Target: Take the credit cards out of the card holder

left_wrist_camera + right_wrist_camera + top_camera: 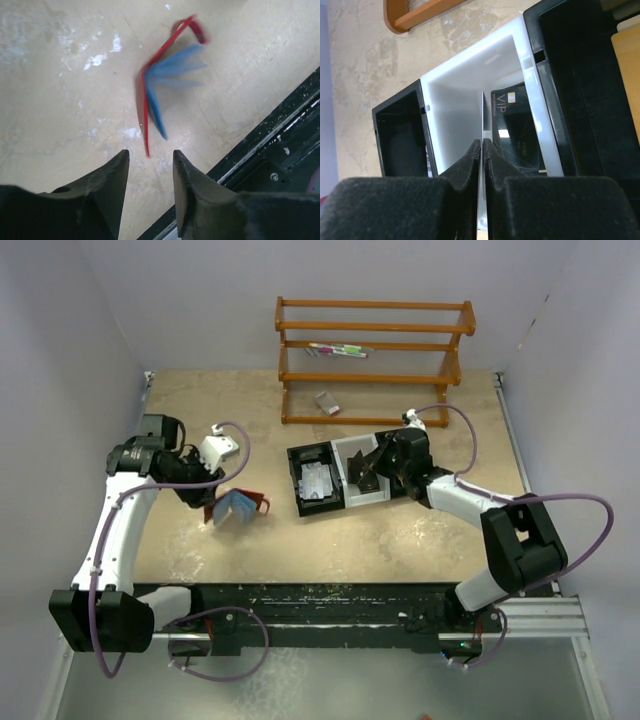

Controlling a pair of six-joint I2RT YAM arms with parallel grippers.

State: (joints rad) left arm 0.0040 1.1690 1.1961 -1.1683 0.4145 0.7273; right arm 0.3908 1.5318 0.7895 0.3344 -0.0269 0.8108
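Observation:
The red card holder (238, 508) is falling, open, towards the table left of centre, its blue-tinted sleeves fanned out. In the left wrist view it (165, 80) is blurred, just beyond my fingertips. My left gripper (150, 156) is open and empty, right beside the holder, and shows in the top view (205, 502). My right gripper (482, 142) is shut on a thin credit card (483, 112), seen edge-on over the white middle compartment of the tray (470, 75). A black VIP card (517, 130) lies in that compartment. A grey-silver card (318, 480) lies in the tray's left compartment.
The black-and-white three-compartment tray (296, 455) stands at table centre, with a tan card (627, 55) in one black compartment. A wooden rack (375, 360) stands at the back. A black rail (280, 145) runs along the near table edge.

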